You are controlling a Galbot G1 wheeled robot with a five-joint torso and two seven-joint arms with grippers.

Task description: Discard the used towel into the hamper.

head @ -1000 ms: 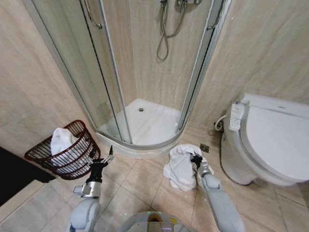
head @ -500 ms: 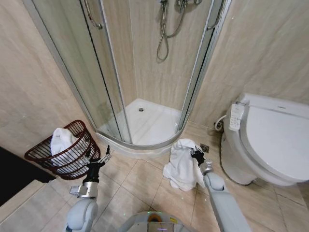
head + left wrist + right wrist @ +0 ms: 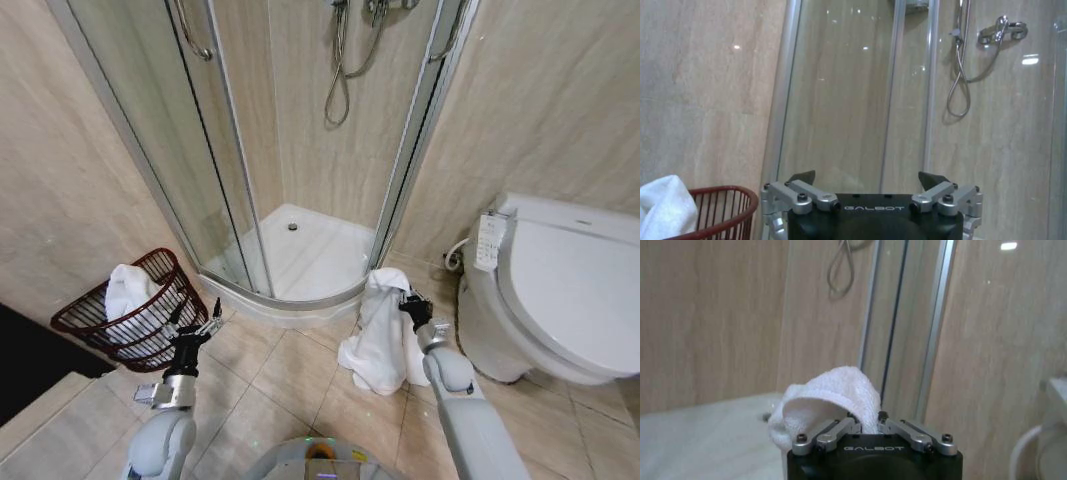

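Observation:
A white used towel [image 3: 380, 335] hangs from my right gripper [image 3: 405, 302], which is shut on its top edge, and its lower end rests on the tiled floor before the shower. The right wrist view shows the towel [image 3: 830, 400] bunched between the closed fingers of that gripper [image 3: 865, 416]. The hamper [image 3: 135, 310], a dark red-brown wire basket, stands by the left wall with another white towel [image 3: 128, 290] inside. My left gripper [image 3: 196, 322] hovers open just right of the hamper; the left wrist view shows that gripper [image 3: 867, 176] with its fingers spread and the hamper rim [image 3: 727, 212] beside it.
A glass corner shower enclosure [image 3: 300, 200] with a raised white tray [image 3: 300, 255] stands straight ahead. A white toilet [image 3: 560, 290] fills the right side. Open floor tiles [image 3: 280, 380] lie between the hamper and the towel.
My right gripper has risen, lifting the towel from a heap into a tall hanging shape. The left arm drifted slightly left toward the hamper.

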